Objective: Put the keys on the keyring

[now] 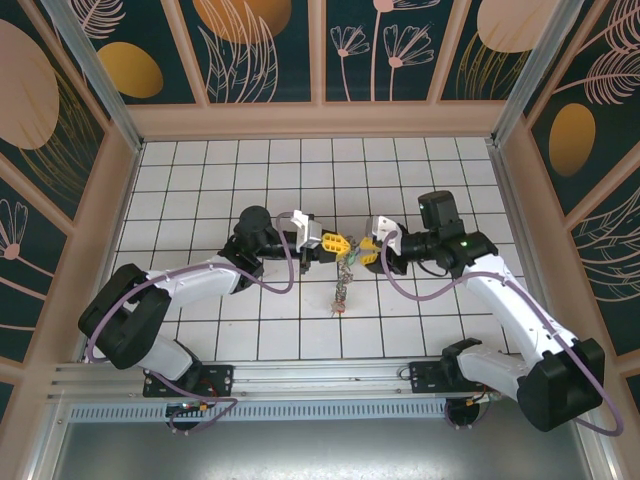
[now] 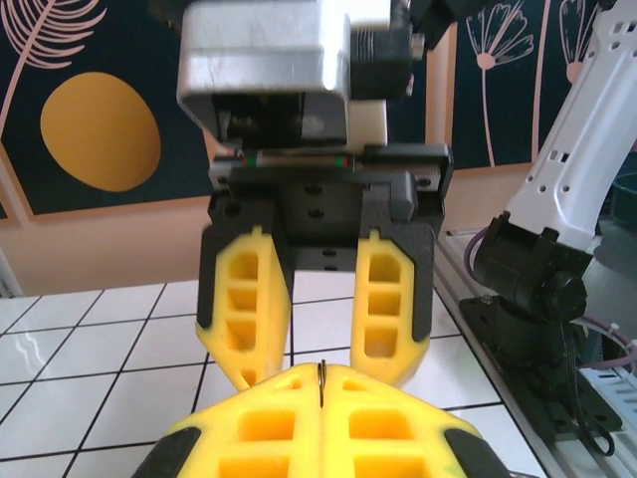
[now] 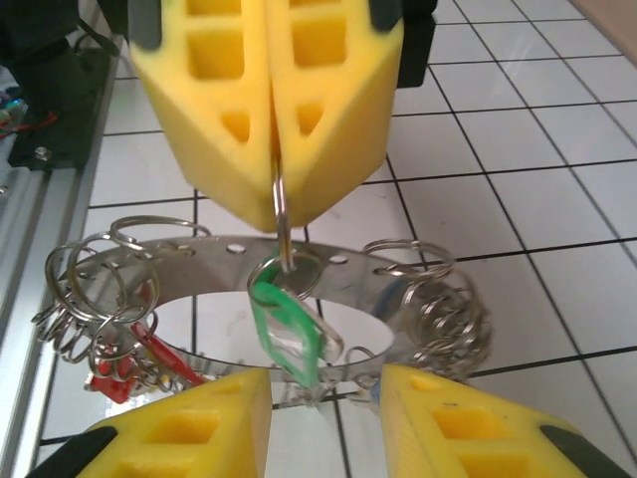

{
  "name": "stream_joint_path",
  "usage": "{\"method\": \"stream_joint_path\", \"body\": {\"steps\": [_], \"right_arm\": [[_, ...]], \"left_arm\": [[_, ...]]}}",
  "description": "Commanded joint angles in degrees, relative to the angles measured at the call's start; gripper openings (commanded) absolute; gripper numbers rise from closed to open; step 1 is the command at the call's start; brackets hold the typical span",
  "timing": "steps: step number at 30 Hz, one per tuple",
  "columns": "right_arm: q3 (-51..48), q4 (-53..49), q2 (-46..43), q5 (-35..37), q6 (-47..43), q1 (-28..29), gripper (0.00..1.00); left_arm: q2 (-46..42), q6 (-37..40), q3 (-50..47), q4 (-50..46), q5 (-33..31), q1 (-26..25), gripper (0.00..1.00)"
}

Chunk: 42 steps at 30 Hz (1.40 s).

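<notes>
- Left gripper point(image 3: 277, 204), upper centre of the right wrist view: yellow fingers pressed fully together, pinching a thin wire loop point(image 3: 282, 234).
- The loop runs down to the keyring point(image 3: 214, 249), a flat grey ring with small holes at frame centre. A green tag point(image 3: 289, 334) hangs there.
- Right gripper point(image 3: 323, 388), bottom edge: jaws partly apart, nothing held, fingers flanking the keyring's lower rim.
- Keys point(image 3: 95, 299): split rings bunch at the keyring's left and right, red tag point(image 3: 119, 378) lower left.
- Top view: the bundle dangles mid-frame over the white tiled bench point(image 1: 200, 180).
</notes>
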Motion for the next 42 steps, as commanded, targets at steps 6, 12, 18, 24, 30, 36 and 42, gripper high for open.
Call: {"method": "stream_joint_path", "body": {"steps": [6, 12, 18, 24, 30, 36, 42], "right_arm": [[-2.7, 6.1, -0.9, -6.0, 3.2, -0.3, 0.37], [-4.0, 8.6, -0.1, -5.9, 4.3, 0.7, 0.44], [-4.5, 9.6, 1.4, -6.7, 5.0, 1.1, 0.41], [-5.9, 13.6, 2.0, -8.1, 7.7, 2.1, 0.38], [-6.2, 15.3, 1.8, -7.9, 8.6, 2.0, 0.26], [-5.6, 13.9, 1.7, -7.9, 7.2, 2.0, 0.11], [-4.7, 11.7, 0.7, -5.7, 6.0, 2.0, 0.00]], "left_arm": [[0.8, -3.0, 0.4, 7.0, 2.4, 0.4, 0.00], [1.2, -4.0, 0.5, 8.3, 2.3, 0.3, 0.00], [1.3, -4.3, 0.4, 8.6, 2.0, 0.3, 0.00], [1.2, -4.2, 0.3, 8.8, 1.7, 0.3, 0.00], [0.9, -4.3, 0.0, 8.8, 1.7, 0.4, 0.00], [0.4, -3.8, -0.1, 8.2, 1.6, 0.4, 0.00], [-0.1, -2.9, -0.4, 7.0, 1.3, 0.5, 0.00]]}}
